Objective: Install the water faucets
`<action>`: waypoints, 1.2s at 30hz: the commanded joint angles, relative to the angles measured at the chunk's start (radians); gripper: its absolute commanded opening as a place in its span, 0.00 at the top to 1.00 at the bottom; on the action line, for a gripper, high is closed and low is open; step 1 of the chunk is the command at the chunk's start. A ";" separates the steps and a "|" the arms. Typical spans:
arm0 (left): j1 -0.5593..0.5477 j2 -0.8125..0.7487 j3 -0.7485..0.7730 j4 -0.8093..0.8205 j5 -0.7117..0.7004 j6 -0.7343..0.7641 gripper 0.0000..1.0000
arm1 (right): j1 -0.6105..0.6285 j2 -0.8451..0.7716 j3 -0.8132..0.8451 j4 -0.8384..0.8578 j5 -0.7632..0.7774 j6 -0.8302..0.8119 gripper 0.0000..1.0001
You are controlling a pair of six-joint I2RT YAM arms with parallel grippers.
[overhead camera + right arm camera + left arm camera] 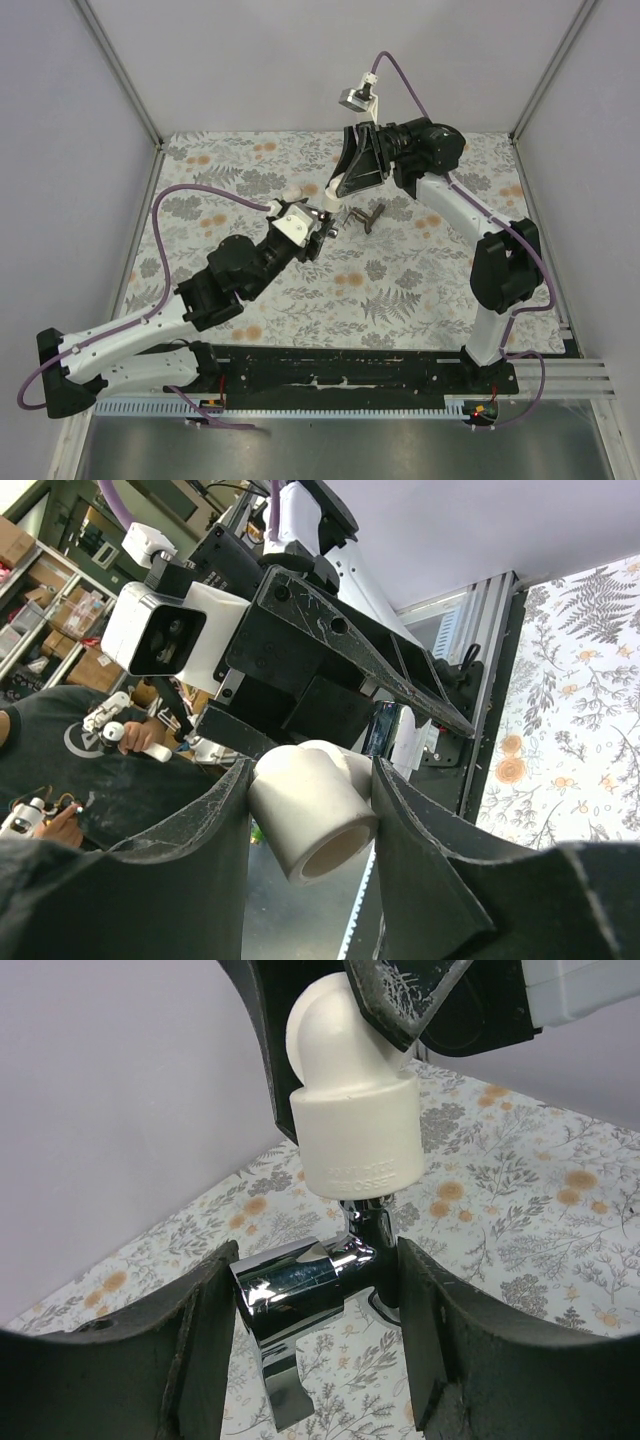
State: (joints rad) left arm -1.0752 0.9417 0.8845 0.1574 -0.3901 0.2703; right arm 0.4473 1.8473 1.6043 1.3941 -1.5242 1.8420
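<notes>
A shiny chrome water faucet [300, 1290] sits between the fingers of my left gripper [312, 1282], which is shut on it. Its stem points up into the open end of a white plastic elbow fitting [355, 1130]. My right gripper [310, 800] is shut on that elbow [300, 815] and holds it above the table. In the top view the two grippers meet at mid-table, left [322, 225] below right [338, 197]. The faucet is too small to make out there.
A dark metal piece [366, 217], possibly a second faucet, lies on the floral table cover [400, 290] just right of the grippers. White walls with metal uprights [120, 75] close in the back and sides. An aluminium rail [560, 375] runs along the near edge.
</notes>
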 commanded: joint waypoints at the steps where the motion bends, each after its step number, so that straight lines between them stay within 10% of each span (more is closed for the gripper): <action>1: -0.002 -0.014 0.025 0.045 0.031 0.040 0.98 | 0.008 0.000 0.039 0.082 -0.047 0.143 1.00; 7: 0.004 -0.046 0.001 0.042 -0.018 -0.065 0.98 | -0.007 -0.005 0.037 0.080 -0.041 0.154 1.00; 16: 0.044 -0.086 -0.131 0.100 -0.007 -0.170 0.98 | -0.010 0.019 0.016 0.080 -0.028 0.161 0.59; 24: 0.125 -0.101 -0.263 0.162 0.040 -0.390 0.98 | -0.030 0.087 -0.050 0.080 0.018 0.142 0.43; 29: 0.228 -0.092 -0.366 0.194 0.129 -0.583 0.98 | -0.048 0.145 -0.057 0.080 0.064 0.128 0.02; 36: 0.287 -0.052 -0.436 0.241 0.169 -0.680 0.98 | -0.105 0.201 -0.113 -0.044 0.136 -0.021 0.02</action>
State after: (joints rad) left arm -0.8158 0.8856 0.4465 0.2882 -0.2558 -0.2863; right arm 0.3733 2.0365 1.5265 1.3293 -1.4506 1.9408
